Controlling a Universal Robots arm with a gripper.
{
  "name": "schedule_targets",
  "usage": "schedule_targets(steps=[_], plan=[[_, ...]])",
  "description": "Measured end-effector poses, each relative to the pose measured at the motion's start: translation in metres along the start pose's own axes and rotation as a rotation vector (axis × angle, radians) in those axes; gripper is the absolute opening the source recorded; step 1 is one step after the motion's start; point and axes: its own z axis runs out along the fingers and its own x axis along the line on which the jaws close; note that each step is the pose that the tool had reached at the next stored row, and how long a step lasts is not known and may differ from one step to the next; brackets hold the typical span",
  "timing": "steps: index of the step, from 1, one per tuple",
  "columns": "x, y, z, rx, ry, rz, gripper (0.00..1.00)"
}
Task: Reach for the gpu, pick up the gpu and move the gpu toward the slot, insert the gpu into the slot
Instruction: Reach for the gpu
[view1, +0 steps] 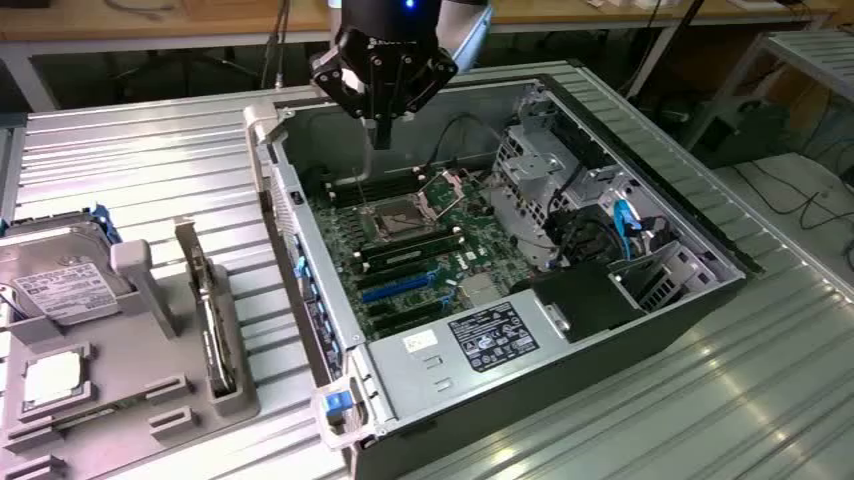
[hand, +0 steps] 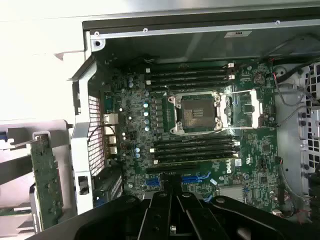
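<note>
Gripper clenched and empty above the open computer case, with the gpu in its holder outside.

Nearest in the exterior view, at that view's left, a grey holder (view1: 80, 430) lies on the ribbed metal tabletop (view1: 134, 150). It carries a small silver processor chip (view1: 51, 378), a hard drive (view1: 60, 285) with a white label, and the gpu (view1: 214, 320). The gpu stands on its long edge in a groove of the holder, near the case wall and outside it. Farther in, the computer case (view1: 667, 180) lies open on its side. The blue slot (view1: 394, 290) sits bare on the motherboard among black connector strips. Farther still, over the far end of the board near the processor socket (view1: 400, 215), the gripper (view1: 382, 140) hangs with its fingers pressed together, grasping nothing, well apart from the gpu. In the wrist view it partly hides the slot.
</note>
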Motion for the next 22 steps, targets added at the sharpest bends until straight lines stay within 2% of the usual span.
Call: schedule_targets(steps=[5, 22], plan=[[0.021, -0.0023, -0.0006, -0.0001, 0.0000, 0.000, 0.11], [0.058, -0.0077, -0.0018, 0.0000, 0.0000, 0.000, 0.11]])
